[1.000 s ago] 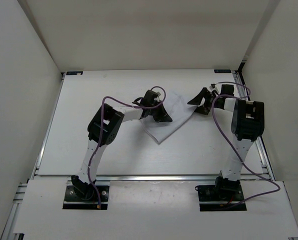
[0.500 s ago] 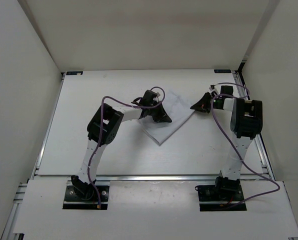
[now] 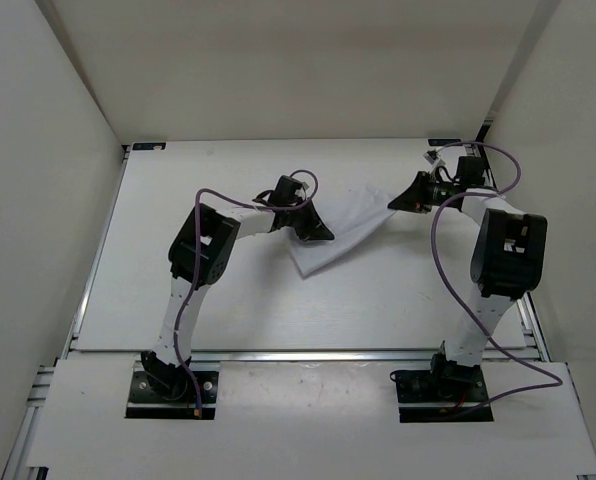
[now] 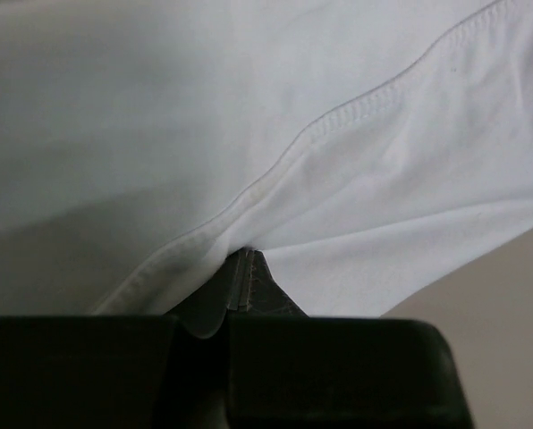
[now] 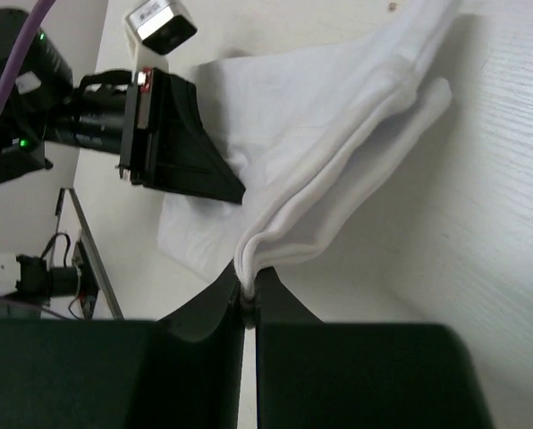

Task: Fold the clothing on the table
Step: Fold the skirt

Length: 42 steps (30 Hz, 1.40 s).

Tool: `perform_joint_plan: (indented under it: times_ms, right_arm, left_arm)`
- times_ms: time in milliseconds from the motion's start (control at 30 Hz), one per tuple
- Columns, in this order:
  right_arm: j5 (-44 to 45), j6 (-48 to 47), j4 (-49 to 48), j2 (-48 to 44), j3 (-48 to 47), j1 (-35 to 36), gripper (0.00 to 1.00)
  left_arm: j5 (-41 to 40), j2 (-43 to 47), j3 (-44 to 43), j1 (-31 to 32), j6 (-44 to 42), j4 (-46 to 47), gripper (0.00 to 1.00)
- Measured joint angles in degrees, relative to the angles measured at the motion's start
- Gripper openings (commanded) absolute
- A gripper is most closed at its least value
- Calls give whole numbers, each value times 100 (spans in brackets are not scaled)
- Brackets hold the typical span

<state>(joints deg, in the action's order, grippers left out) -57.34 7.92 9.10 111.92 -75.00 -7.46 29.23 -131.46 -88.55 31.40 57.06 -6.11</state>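
1. From above, the clothing (image 3: 340,238) blends into the white counter (image 3: 228,300). Its outline is hard to trace, and the left end effector (image 3: 321,233) and right end effector (image 3: 395,203) cover the spots they grip.
2. Only the left wrist view shows a stitched hem. Only the right wrist view shows several stacked layers.
3. The left end effector is pressed together on the hemmed edge at the cloth's 9 o'clock side.
4. The right end effector pinches the layered corner at 3 o'clock.
5. Both arms reach forward with bent elbows and wrists turned inward. The cloth stretches between them, mid-counter toward 12 o'clock.
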Motion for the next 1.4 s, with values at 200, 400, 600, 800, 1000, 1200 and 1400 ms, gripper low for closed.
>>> perform_joint_plan:
  times_ms: [200,400,600,800,1000,1200,1400]
  right_arm:
    - [-407,-1056,769,-157,-116,-46,0]
    - [-719,-2037,1515,-345,-549,223,0]
    - [-909,-2662,1904,-391,-730,898,0]
    - [-885,-3432,2544,-391,-741,1641,1]
    - [-684,-4028,2918,-391,-739,2059,0]
    - [-535,-4000,2754,-413,-662,2238,0]
    - [-376,-3576,2090,-697,-219,2068,0]
  left_arm:
    - [22,0,-79,-57,9,-164,0]
    - [-4,-302,-787,-81,-24,-680,0]
    - [133,-973,-1917,-55,-61,-1110,0]
    - [297,-1512,-2835,52,-48,-1419,0]
    - [424,-1589,-2894,146,22,-1346,0]
    - [592,-1587,-2793,105,48,-1182,0]
    - [730,-1567,-2793,-166,-127,-1329,0]
